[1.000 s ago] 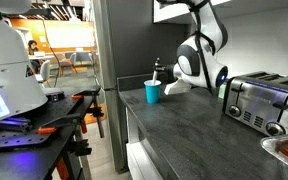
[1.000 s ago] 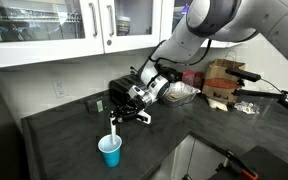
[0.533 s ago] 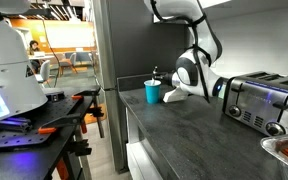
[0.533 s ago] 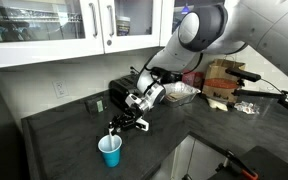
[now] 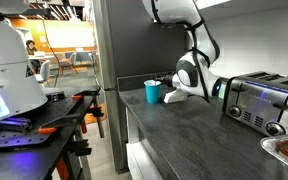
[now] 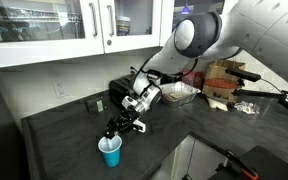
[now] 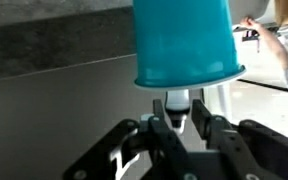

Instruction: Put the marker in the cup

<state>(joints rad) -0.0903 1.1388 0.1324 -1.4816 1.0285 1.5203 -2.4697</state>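
Gripper [image 6: 119, 127]: lower than a second ago, now just above cup [image 6: 110, 152] on desk [image 6: 54, 135]; fingers [image 7: 162, 128] opening to release marker [image 7: 177, 102], its end at the rim.

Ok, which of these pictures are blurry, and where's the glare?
Wrist view: soft all over, the cup close to the lens and upside down, so the picture is flipped; the marker between the jaws looks washed out. In an exterior view, the chrome toaster carries bright reflections; in an exterior view, the glass cabinet doors show pale glare.
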